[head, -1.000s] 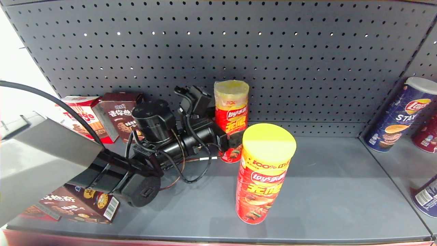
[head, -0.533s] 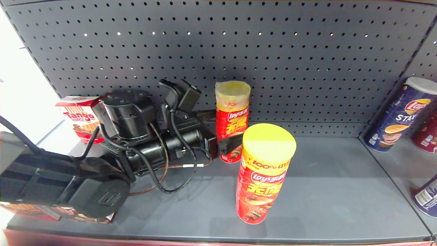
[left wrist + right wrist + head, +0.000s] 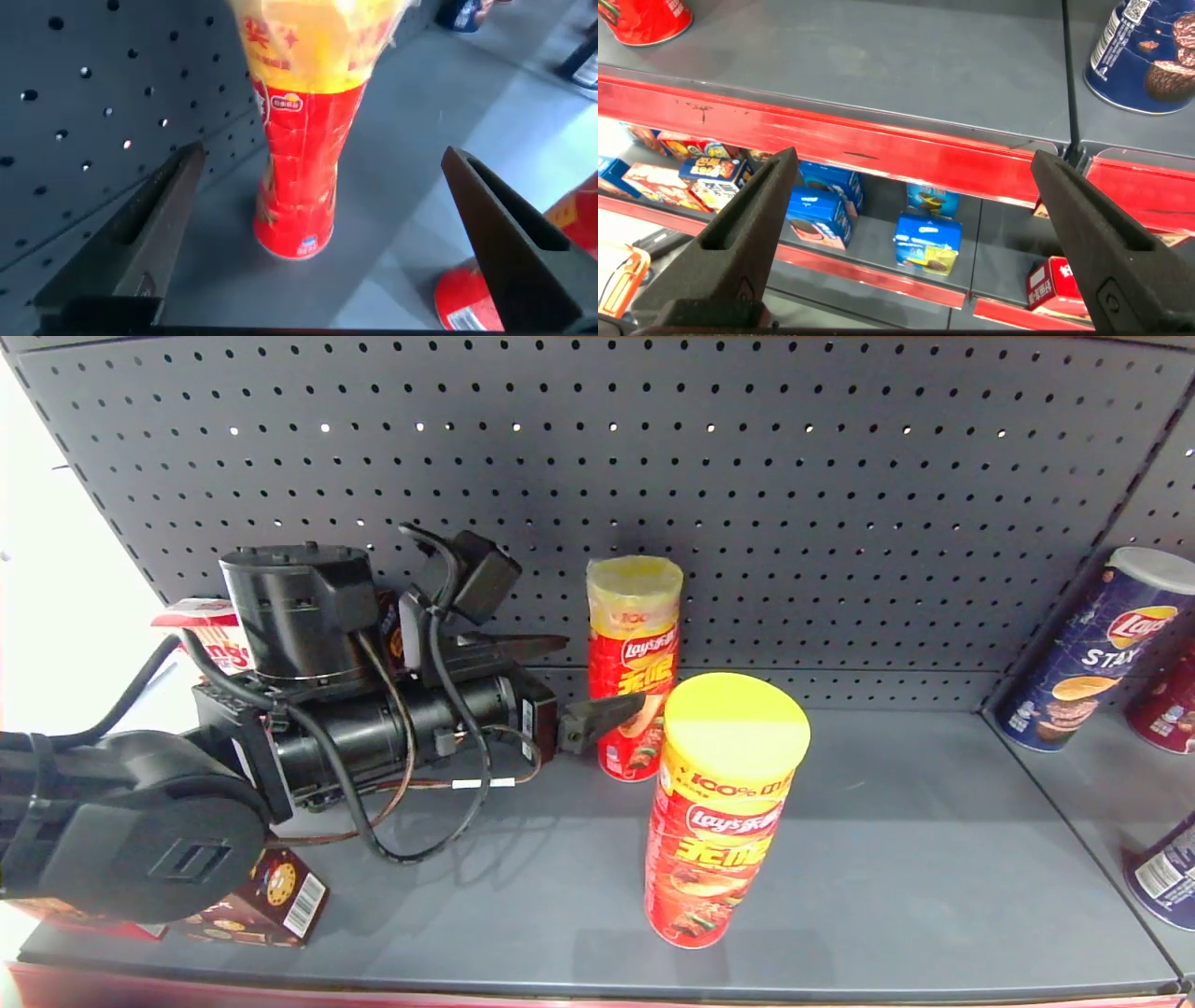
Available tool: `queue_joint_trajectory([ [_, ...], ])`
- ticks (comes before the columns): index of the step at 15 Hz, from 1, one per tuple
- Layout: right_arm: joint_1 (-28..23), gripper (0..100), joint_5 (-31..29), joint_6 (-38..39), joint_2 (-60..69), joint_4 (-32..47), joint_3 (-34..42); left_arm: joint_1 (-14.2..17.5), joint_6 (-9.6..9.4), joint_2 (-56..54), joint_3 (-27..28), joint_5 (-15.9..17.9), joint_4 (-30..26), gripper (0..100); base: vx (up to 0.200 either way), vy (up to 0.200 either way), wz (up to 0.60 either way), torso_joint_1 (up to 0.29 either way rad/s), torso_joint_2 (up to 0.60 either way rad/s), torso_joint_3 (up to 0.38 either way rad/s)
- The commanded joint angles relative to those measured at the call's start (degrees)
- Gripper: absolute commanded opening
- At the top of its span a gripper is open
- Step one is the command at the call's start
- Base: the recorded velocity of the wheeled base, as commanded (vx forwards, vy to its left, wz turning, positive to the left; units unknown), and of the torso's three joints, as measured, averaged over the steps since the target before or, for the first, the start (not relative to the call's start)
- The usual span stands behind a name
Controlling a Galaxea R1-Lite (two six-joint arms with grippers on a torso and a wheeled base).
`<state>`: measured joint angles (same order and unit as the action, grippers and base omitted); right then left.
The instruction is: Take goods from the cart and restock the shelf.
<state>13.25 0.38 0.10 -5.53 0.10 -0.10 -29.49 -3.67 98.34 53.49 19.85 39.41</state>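
Two red chip cans with yellow lids stand upright on the grey shelf (image 3: 887,821). The rear can (image 3: 637,644) is close to the pegboard, and the front can (image 3: 724,803) stands nearer the shelf edge. My left gripper (image 3: 603,670) is open beside the rear can, level with its lower half. Its fingertips (image 3: 616,707) reach the can's left side without clasping it. In the left wrist view the rear can (image 3: 297,159) stands between and beyond the spread fingers of the left gripper (image 3: 322,159). My right gripper (image 3: 912,163) is open and holds nothing, in front of the shelf's red front edge (image 3: 878,140).
Snack boxes lie at the shelf's left end, a brown one (image 3: 280,905) near the front and a red-white one (image 3: 201,616) behind the arm. Blue cans (image 3: 1092,653) stand in the bay to the right. Blue boxes (image 3: 926,241) sit on a lower shelf. Open shelf floor lies right of the front can.
My left arm has drawn back to the left, and its fingers have come off the rear can. The can stays standing in place. The front can has not moved.
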Motion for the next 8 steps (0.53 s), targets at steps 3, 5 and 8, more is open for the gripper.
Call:
queue_joint_trajectory([
  [3,0.02,100,0.06,-0.01,-0.09,-0.01,0.01,0.05,-0.29,-2.45,3.2,-2.71,-7.33,100,0.0,0.0,0.0,0.0,0.0,0.0],
  [5,0.02,100,0.06,-0.01,-0.09,-0.01,0.01,0.31,-5.21,-2.54,5.22,-5.17,-13.48,100,0.0,0.0,0.0,0.0,0.0,0.0],
  [8,0.02,100,0.06,-0.01,-0.09,-0.01,0.01,-0.22,-8.28,-2.01,5.92,-14.57,-15.33,100,0.0,0.0,0.0,0.0,0.0,0.0],
])
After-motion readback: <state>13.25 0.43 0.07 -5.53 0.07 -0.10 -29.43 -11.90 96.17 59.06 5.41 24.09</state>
